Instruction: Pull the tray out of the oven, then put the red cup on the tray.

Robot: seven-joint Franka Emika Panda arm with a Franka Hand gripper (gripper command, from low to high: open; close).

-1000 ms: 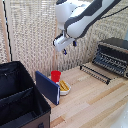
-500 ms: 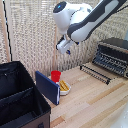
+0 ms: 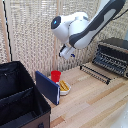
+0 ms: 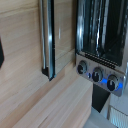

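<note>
Hovering tool above table; jaws blurred, cannot tell how open, nothing seen held.

Glass door hangs open at oven's 9 o'clock; red cup sits well apart, beside blue board and white bowl. Risks: crowded grasp could knock board or bowl; cup may tip on tray.

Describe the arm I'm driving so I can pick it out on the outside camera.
The arm is bulky and rounded, with glossy white shells and black sections along its links and joints. One white joint housing has a small dark round spot on its cap. The gripper is white with dark parts; its fingers are too blurred to make out. A black cable is visible.
</note>
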